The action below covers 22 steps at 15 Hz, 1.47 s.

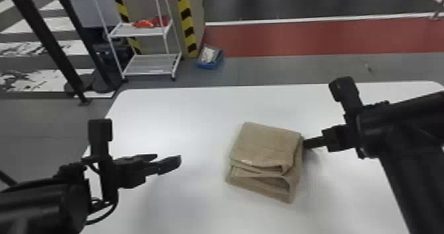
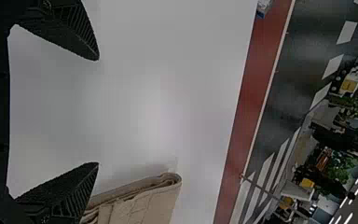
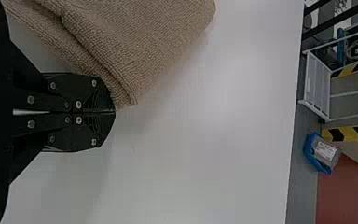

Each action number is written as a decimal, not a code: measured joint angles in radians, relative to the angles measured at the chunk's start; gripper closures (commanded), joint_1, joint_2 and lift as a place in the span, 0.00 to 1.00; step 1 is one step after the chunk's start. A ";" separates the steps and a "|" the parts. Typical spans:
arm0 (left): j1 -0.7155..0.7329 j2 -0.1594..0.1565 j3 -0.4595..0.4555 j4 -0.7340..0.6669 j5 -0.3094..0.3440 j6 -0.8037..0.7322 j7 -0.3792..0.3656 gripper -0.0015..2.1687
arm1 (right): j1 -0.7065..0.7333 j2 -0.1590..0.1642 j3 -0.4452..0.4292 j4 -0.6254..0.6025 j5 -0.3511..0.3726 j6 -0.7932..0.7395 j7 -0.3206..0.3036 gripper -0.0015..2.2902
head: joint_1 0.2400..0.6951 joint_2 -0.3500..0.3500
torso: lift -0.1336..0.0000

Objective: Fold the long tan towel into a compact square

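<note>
From the head view I saw the whole folded towel (image 1: 264, 147) on the worktop (image 1: 185, 117), but the wrist views showed well my right gripper (image 1: 306, 143) beside it, closed and empty, and my left gripper (image 1: 168, 159), wide open, empty.

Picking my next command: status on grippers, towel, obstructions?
Left gripper open, left of towel. Right gripper shut at towel's right edge, possibly in the way. Towel folded, front layers uneven.

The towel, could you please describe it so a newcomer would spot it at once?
On the white table, look just left of the right gripper. The towel is the squarish folded stack whose tan cloth stands out from the black gripper.
</note>
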 measured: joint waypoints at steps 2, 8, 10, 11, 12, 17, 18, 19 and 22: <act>-0.004 0.001 0.000 0.006 0.000 -0.001 0.000 0.04 | 0.014 0.000 0.003 -0.029 -0.008 0.005 -0.002 0.90 | 1.00 0.72 | 0.07; -0.005 0.000 -0.002 0.013 0.000 -0.005 0.001 0.04 | 0.034 0.000 0.012 -0.048 -0.092 -0.119 -0.039 0.90 | 1.00 0.75 | 0.07; -0.003 0.001 0.001 0.015 0.000 -0.008 0.000 0.04 | 0.034 0.000 0.018 -0.030 -0.096 -0.170 -0.041 0.90 | 1.00 0.76 | 0.07; -0.002 0.000 0.001 0.016 0.000 -0.009 0.000 0.04 | 0.034 0.000 0.021 -0.022 -0.095 -0.187 -0.040 0.90 | 1.00 0.76 | 0.07; -0.002 0.000 0.002 0.017 0.000 -0.009 0.000 0.04 | 0.036 0.000 0.025 -0.023 -0.089 -0.195 -0.030 0.86 | 1.00 0.77 | 0.07; -0.003 0.003 0.013 0.022 0.000 -0.014 -0.001 0.04 | 0.111 0.000 0.041 -0.230 0.099 -0.188 0.083 0.02 | 1.00 0.77 | 0.07; -0.005 0.003 0.009 0.023 0.000 -0.015 0.000 0.04 | 0.122 0.000 0.045 -0.279 0.126 -0.186 0.107 0.02 | 1.00 0.76 | 0.07; -0.005 0.003 0.004 0.024 0.000 -0.015 0.001 0.04 | 0.129 0.000 0.058 -0.313 0.156 -0.184 0.139 0.02 | 1.00 0.76 | 0.07; -0.006 0.002 0.001 0.024 0.000 -0.016 0.003 0.04 | 0.163 0.000 0.163 -0.379 0.283 -0.166 0.222 0.04 | 1.00 0.82 | 0.07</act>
